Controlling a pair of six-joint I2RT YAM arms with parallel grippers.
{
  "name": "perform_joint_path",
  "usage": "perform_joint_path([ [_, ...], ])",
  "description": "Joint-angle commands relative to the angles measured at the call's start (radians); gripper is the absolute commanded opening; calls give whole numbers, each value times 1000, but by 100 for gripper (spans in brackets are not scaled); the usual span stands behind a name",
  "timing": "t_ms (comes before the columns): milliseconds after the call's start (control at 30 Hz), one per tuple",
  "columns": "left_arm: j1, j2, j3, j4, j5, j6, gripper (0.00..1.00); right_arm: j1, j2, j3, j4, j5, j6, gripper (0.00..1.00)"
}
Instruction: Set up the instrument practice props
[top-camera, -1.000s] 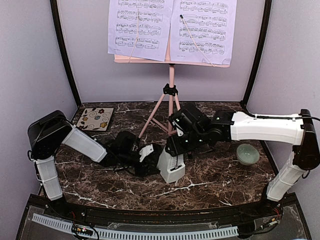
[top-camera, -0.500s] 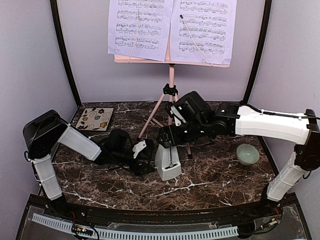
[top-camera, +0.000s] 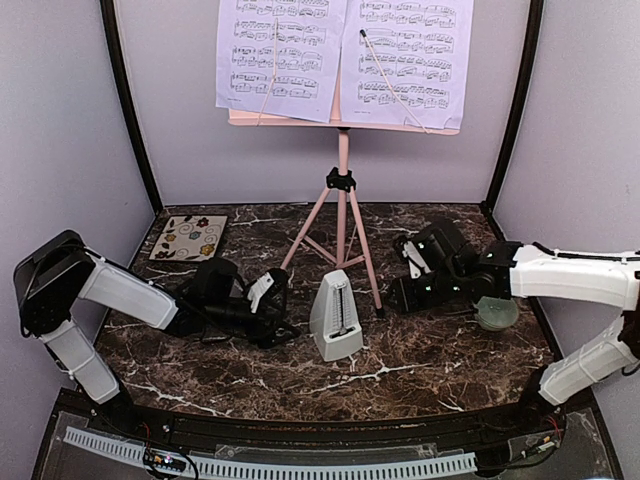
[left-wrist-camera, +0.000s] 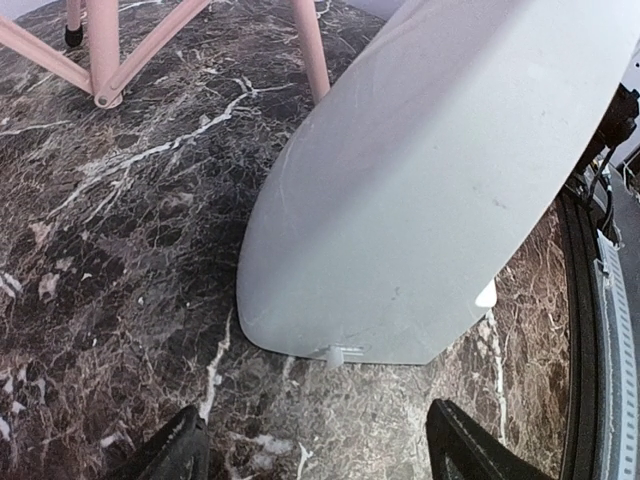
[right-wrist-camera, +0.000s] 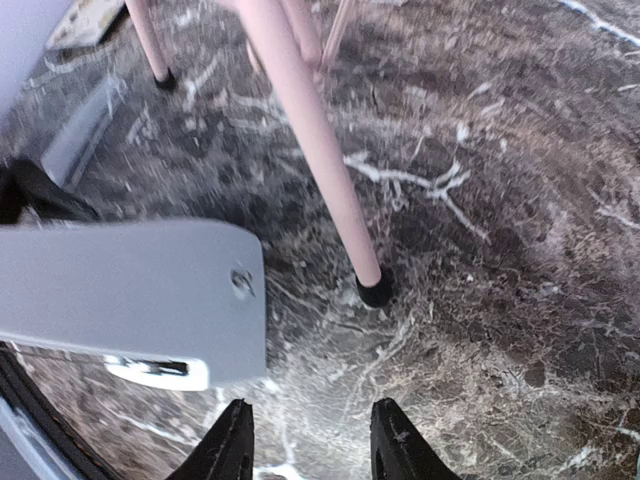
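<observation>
Marble counter: your left pincer gapes released and right pincer is closing; pinch the probably light, tippy metronome by its sloping sides.

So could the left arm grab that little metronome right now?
Probably yes: the left gripper stands open just short of the metronome, facing it, with nothing in between.

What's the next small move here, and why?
Probably draw the left gripper straight back from the metronome, jaws open. The metronome stands upright before the music stand, free of both grippers, and the sheet-music pages sit on its desk, so setup looks done. The right gripper is closing and farther off; the left looks nearer and could tip it.
</observation>
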Motion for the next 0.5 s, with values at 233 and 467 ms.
perform_joint_path([
  [233,2,-96,-1,-69,-69,-188,76,-33,233,-142,364,-147,-117,27],
  [467,1,-143,2,-120,-121,-279,76,-30,335,-160,520,-260,-120,22],
])
